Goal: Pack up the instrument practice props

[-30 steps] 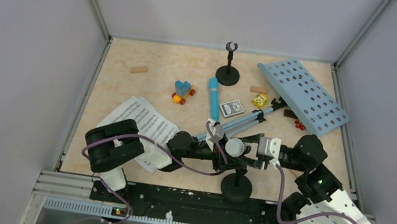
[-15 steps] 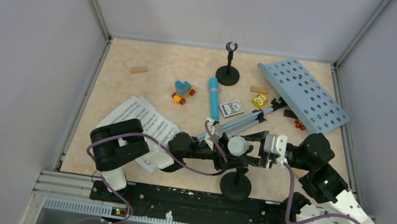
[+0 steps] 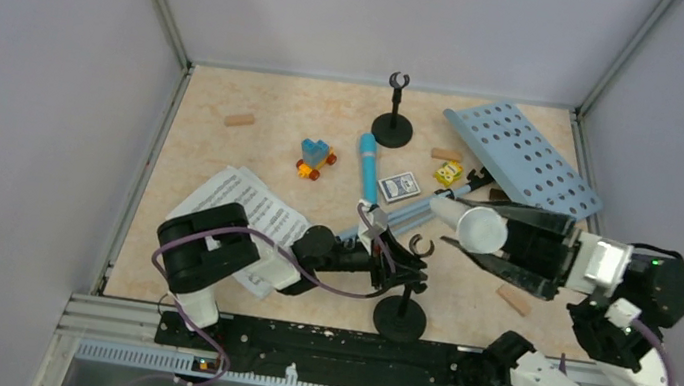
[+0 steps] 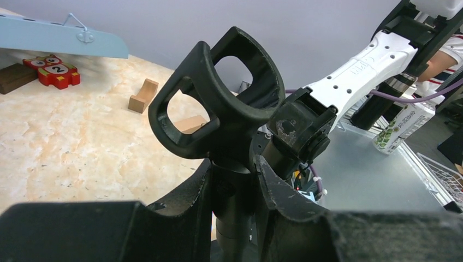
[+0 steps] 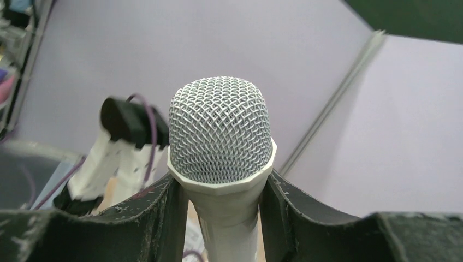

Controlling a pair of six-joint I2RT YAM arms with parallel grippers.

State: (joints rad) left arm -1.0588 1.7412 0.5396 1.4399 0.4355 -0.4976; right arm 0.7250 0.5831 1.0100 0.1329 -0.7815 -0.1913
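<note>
Right gripper (image 3: 463, 225) is clamping the white toy microphone (image 3: 480, 230) just below its mesh head, holding it in the air above the table (image 3: 223, 151), long axis clearly tilted, head pointing up. Left gripper (image 4: 232, 210) is pinching the upright stem of the near black holder (image 4: 218, 103).

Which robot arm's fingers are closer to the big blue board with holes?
Left. The right fingers, holding the white microphone, hover high above the table, well away from the light-blue rack. The left fingers, clamped on a black holder by its stem, are lower and nearer to the rack.
</note>
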